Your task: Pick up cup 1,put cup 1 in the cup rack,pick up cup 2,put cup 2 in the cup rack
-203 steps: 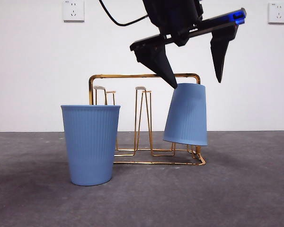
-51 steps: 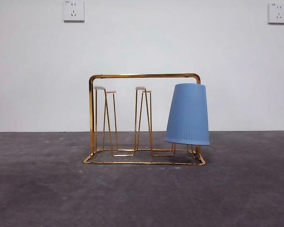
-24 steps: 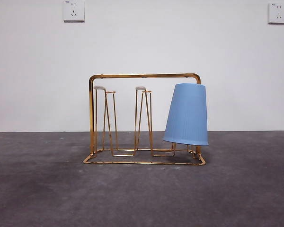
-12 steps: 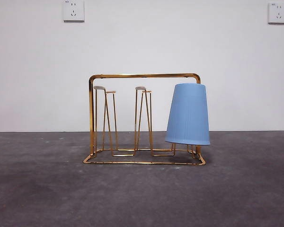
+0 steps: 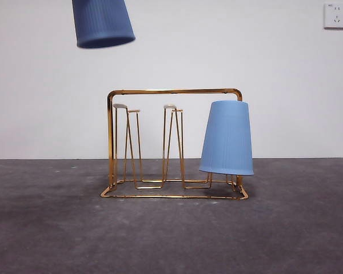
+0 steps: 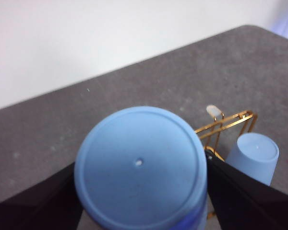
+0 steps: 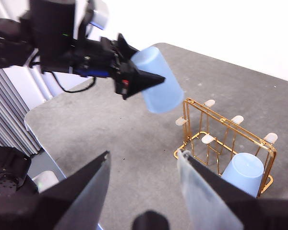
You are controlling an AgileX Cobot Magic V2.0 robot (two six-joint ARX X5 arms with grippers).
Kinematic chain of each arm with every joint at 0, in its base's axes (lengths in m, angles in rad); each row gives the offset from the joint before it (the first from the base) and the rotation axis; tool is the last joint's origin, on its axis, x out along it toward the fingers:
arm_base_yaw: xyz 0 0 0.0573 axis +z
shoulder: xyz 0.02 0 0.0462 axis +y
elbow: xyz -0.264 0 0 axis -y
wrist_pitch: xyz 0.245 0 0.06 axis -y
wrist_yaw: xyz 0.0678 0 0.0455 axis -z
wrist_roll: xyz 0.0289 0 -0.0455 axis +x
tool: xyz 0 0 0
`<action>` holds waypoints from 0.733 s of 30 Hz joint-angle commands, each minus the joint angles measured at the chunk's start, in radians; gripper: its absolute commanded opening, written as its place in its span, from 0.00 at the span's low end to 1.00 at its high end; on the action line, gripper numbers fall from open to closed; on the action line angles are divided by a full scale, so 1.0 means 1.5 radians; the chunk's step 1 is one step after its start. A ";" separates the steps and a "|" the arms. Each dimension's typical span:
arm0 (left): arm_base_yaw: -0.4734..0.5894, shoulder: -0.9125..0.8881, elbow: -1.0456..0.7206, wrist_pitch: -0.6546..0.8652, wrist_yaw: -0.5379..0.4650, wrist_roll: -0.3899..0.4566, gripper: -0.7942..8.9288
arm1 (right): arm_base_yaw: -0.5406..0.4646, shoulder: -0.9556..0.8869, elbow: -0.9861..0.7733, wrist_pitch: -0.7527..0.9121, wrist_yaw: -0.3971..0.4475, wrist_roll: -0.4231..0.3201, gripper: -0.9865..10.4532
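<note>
The gold wire cup rack (image 5: 174, 91) stands on the grey table. One blue cup (image 5: 227, 137) hangs upside down on its right-hand prongs, slightly tilted. A second blue cup (image 5: 103, 23) is upside down in the air, high above and to the left of the rack. My left gripper (image 6: 141, 191) is shut on this cup (image 6: 140, 165), one black jaw on each side. The rack (image 6: 225, 125) and the racked cup (image 6: 253, 155) lie below it. My right gripper (image 7: 144, 182) is open and empty, high above the table. Its view shows the left gripper (image 7: 134, 79) with its cup (image 7: 156, 79), the rack (image 7: 201, 120) and the racked cup (image 7: 242, 172).
The rack's left and middle white-tipped prongs (image 5: 121, 106) are bare. A white wall with a socket (image 5: 336, 15) stands behind the table. The table's edge (image 7: 38, 139) and the arm bases lie beyond it in the right wrist view.
The second cup stood on the table left of the rack 8.3 s ago, then left the front view. It has now come in at the top left, upside down. The racked cup rocked slightly.
</note>
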 commanded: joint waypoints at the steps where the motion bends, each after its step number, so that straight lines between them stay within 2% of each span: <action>1: 0.009 0.028 0.002 0.004 0.027 -0.009 0.07 | 0.000 0.000 -0.001 0.003 0.006 -0.004 0.30; 22: 0.030 0.175 0.002 0.029 0.032 -0.007 0.07 | 0.000 0.001 -0.001 -0.015 0.023 -0.004 0.30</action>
